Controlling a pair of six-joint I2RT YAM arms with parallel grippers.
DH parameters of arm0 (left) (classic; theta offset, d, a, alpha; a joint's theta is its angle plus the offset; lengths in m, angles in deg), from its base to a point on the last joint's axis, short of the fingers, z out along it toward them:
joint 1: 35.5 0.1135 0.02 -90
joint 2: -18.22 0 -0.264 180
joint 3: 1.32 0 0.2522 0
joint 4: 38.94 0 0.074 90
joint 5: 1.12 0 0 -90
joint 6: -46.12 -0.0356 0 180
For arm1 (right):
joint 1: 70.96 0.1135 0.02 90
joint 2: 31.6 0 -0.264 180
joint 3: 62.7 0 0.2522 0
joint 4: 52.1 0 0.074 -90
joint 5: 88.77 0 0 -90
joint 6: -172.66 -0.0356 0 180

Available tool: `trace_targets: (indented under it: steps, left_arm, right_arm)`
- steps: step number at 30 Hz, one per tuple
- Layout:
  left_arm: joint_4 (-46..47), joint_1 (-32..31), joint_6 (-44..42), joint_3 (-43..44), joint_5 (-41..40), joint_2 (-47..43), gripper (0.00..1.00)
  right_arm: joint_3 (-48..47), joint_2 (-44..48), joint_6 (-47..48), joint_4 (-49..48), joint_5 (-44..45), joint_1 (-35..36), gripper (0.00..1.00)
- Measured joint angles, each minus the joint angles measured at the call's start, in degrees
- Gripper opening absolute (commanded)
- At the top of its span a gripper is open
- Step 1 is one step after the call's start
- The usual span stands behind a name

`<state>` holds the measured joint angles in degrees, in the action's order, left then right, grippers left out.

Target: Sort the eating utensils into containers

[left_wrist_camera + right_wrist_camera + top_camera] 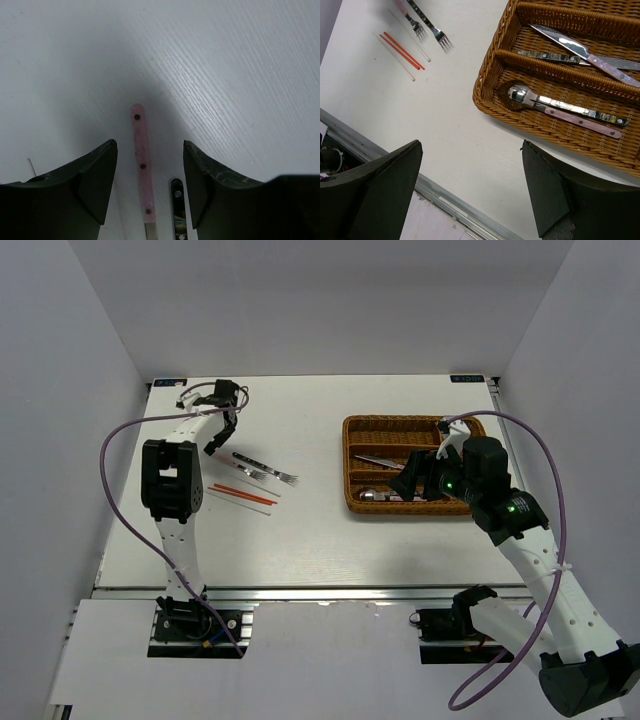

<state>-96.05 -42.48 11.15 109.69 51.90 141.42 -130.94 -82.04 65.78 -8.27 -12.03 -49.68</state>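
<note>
Two forks (pixel 268 471), a pair of red chopsticks (pixel 243 494) and two white chopsticks (pixel 395 59) lie out on the table (pixel 300 540), well apart from the tray (pixel 346 465). So you are, by my judgement, a bit past halfway. Two spoons (pixel 560 107) lie together in the tray's nearest long section, bowls toward its left end. A knife (pixel 580 50) with a pink handle lies slanted across a divider farther in, with another metal piece beside it.

Your left gripper (pixel 149 147) is spread open and holds nothing. It straddles the handle of the pink-handled fork (pixel 140 165), and the dark-handled fork (pixel 176 200) lies just beside, close to the right finger. The pink handle runs almost straight up the wrist view, so the fingers would close across its width. From above, both forks lie on a diagonal, with handles toward the far left and tines toward the tray.

Your right gripper (pixel 471 145) hangs open and empty over the tray's near edge.
</note>
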Motion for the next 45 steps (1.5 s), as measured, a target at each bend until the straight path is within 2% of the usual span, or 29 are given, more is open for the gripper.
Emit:
trace_targets:
  steps: [7,10,14,16,17,19,21,25,28,33,36,40,45]
  left_arm:
    - [-0.35,0.17,1.46,-1.27,0.00,0.35,0.60]
    - [-0.15,0.17,1.92,-1.75,0.04,1.27,0.53]
    - [0.02,0.17,2.40,-2.82,-0.17,2.73,0.33]
    - [0.44,0.15,2.43,-2.80,-0.07,2.82,0.33]
    - [0.50,0.17,2.43,-2.78,0.00,2.89,0.28]
    - [0.79,0.26,2.67,-2.78,0.13,2.91,0.09]
    - [0.85,0.44,2.67,-2.78,0.28,2.91,0.00]
    - [2.56,0.79,3.54,-4.92,0.94,1.16,0.00]
    - [5.53,1.11,4.04,-10.08,3.37,-3.41,0.00]
    - [14.60,1.07,3.50,-20.87,8.15,-20.11,0.00]
    - [21.84,-0.63,2.21,-25.97,12.07,-32.41,0.00]
    - [31.39,-7.21,0.68,-32.85,18.53,-44.83,0.00]
    - [36.37,-20.52,-1.11,-36.15,24.02,-48.74,0.00]
  right_arm:
    - [0.00,0.11,0.44,-0.15,0.04,0.11,0.85]
    - [0.00,0.04,0.46,-0.20,0.04,0.13,0.85]
    - [0.00,-0.17,0.48,-0.24,0.04,0.11,0.85]
    - [0.02,-0.33,0.46,-0.24,0.04,0.13,0.85]
    - [0.00,-0.37,0.48,-0.24,0.04,0.13,0.85]
    - [0.00,-0.39,0.46,-0.24,0.04,0.13,0.86]
    - [0.00,-0.42,0.46,-0.24,0.04,0.13,0.86]
    - [0.00,-0.42,0.48,-0.26,0.02,0.13,0.86]
    - [0.07,-0.42,0.39,-0.72,-0.92,0.13,0.86]
    - [3.17,-0.37,-1.51,-7.54,-6.86,0.39,0.84]
    - [4.04,-2.60,-3.50,-12.72,-9.70,2.95,0.83]
    - [-0.48,-11.10,-4.50,-17.55,-9.73,10.54,0.81]
    - [-9.73,-23.47,-5.27,-21.57,-6.32,18.49,0.80]
